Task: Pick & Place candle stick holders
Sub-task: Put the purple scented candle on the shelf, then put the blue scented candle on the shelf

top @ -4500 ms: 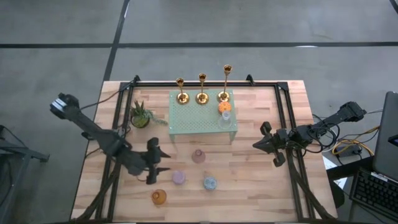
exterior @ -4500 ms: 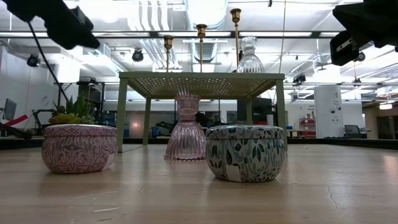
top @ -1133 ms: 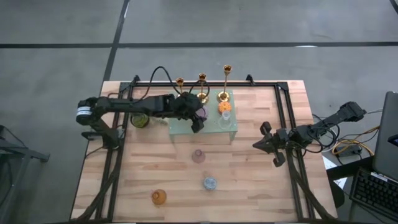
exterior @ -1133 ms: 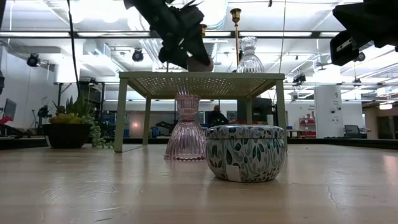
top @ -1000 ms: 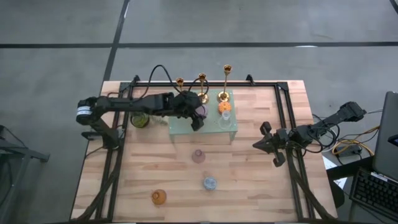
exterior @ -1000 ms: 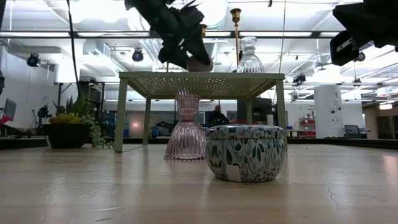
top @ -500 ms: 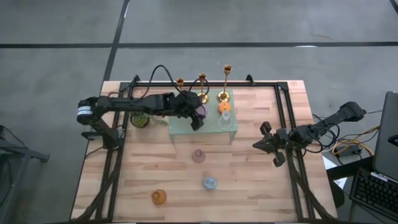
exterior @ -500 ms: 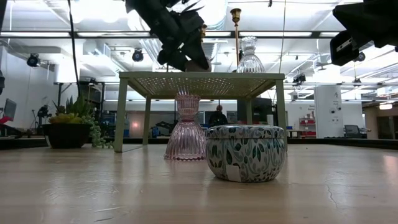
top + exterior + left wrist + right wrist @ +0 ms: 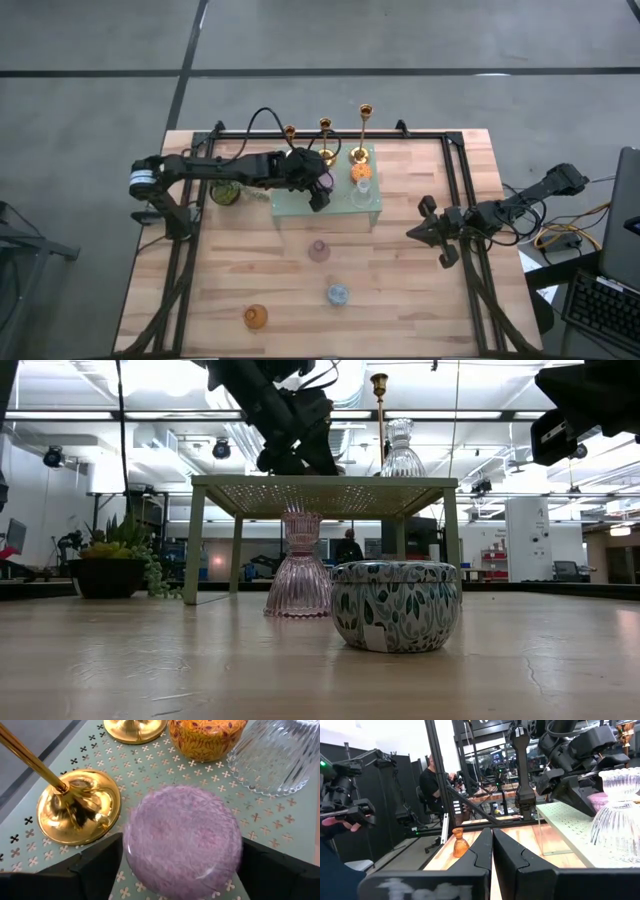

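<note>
Overhead, table-level, two wrist views

place: robotics lab or workshop | floor: bare grey concrete floor (image 9: 420, 35) at 12 o'clock of the wooden table (image 9: 400, 290) | ceiling: exposed ducts (image 9: 240, 430) and strip lights | background: black metal frames (image 9: 437, 780), more benches, a seated person (image 9: 431, 787) | edge: keyboard (image 9: 600, 305) at 4 o'clock

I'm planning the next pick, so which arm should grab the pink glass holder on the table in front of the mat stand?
Left. The left gripper is over the mat, just behind the pink holder; the right gripper waits at the table's right side.
</note>
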### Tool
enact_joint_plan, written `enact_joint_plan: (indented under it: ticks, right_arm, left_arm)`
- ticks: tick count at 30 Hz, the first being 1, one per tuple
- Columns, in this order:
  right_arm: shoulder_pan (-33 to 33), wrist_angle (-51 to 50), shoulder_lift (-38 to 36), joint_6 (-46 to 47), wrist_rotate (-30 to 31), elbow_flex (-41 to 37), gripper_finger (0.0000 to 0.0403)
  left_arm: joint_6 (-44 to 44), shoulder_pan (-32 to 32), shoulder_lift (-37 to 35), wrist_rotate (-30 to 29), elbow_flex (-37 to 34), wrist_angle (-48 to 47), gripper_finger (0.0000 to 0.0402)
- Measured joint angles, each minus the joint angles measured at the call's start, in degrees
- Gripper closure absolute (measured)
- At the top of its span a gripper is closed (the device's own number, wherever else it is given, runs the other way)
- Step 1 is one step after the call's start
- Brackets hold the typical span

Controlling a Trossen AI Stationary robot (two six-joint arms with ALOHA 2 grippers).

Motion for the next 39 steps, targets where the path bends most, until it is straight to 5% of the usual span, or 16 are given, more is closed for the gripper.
enact_joint_plan:
  ticks: [7,22,34,39]
  right_arm:
    - [0.0,-0.02,0.0,-0.06,0.0,0.0,0.0394]
    - [0.0,-0.01,0.0,-0.09,0.0,0.0,0.0394]
    - [0.01,0.0,0.0,-0.05,0.01,0.0,0.0394]
    - [0.01,-0.01,0.0,-0.05,0.01,0.0,0.0394]
  left_arm:
    - [-0.04,-0.25,-0.19,0.84,-0.02,-1.22,0.0005]
    - [4.11,-6.19,-8.09,1.71,-0.74,-6.91,0.0003]
    - [-3.38,-22.6,-18.46,0.84,-12.87,-3.68,0.0003]
    - [-10.16,-27.92,-21.05,-5.17,-22.24,8.44,0.0003]
